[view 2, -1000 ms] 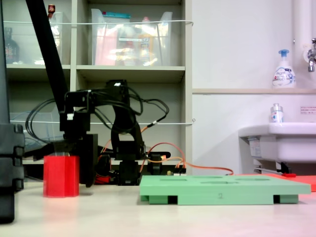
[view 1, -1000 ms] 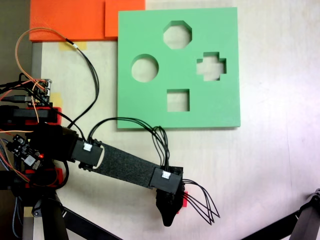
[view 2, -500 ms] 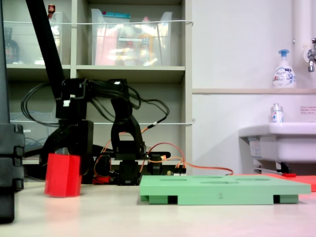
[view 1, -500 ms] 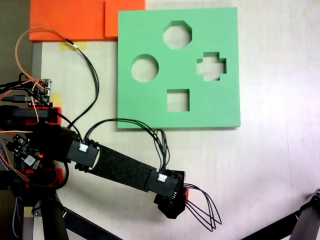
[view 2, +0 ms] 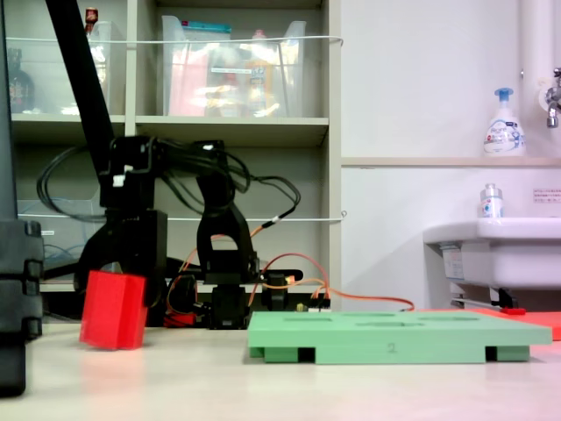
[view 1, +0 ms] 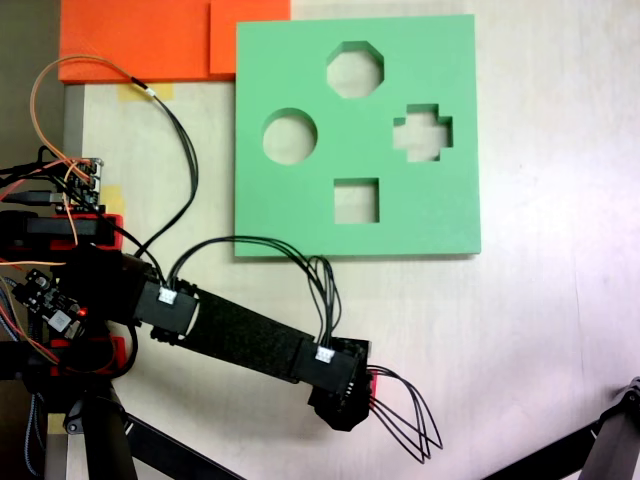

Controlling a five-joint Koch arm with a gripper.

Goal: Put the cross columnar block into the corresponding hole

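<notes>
The cross columnar block [view 2: 112,310] is a bright red foam piece at the left of a fixed view, tilted a little to one side. Another fixed view from above leaves just a red sliver of the block [view 1: 373,385] visible under the wrist. My gripper [view 2: 118,274] comes down over the block's top with black fingers on both sides, shut on it; from above the gripper [view 1: 340,410] sits near the lower middle. The green foam board [view 1: 300,215] lies flat farther up, apart from the arm, and its plus-shaped corresponding hole [view 1: 422,132] is at the right.
The green board [view 2: 394,338] also has round [view 1: 290,136], octagonal [view 1: 355,69] and square [view 1: 356,200] cutouts. Orange foam sheets [view 1: 140,40] lie at the top left. The arm's base and wiring [view 1: 70,290] fill the left edge. Black stand legs [view 1: 600,445] cross the bottom corners.
The gripper closed on the red block. The block, upright a second ago, now leans to one side. The wrist shifted slightly.
</notes>
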